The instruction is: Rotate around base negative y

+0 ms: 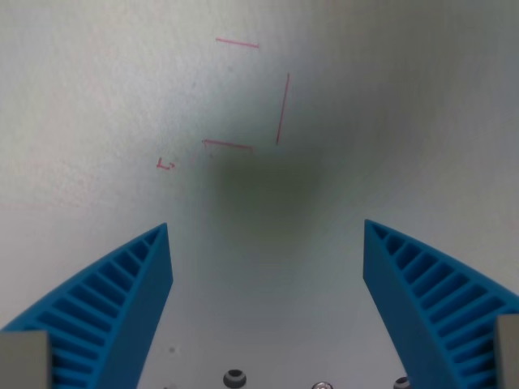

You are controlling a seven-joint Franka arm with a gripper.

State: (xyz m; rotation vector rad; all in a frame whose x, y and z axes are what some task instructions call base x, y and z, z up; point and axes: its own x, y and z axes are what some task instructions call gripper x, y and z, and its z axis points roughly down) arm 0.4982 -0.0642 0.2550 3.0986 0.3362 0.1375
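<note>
bench [97, 97]: pale, matte, thin red line marks [280, 109] | pincer [268, 243]: blue ribbed wedge fingers [122, 308], spread wide, holding nothing, touching nothing

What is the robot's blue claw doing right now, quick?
Gripper: open, fingers spread wide, holding nothing, above a white surface with red marks.

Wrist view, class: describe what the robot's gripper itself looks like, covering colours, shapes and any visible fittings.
The gripper has two bright blue fingers, wedge-shaped and tapering to points, with ribbed, slatted sides. Grey blocks sit at the bottom corners of the picture, one by each finger's base. Small dark screws show along the bottom edge between them. No cables or markings are visible.
</note>
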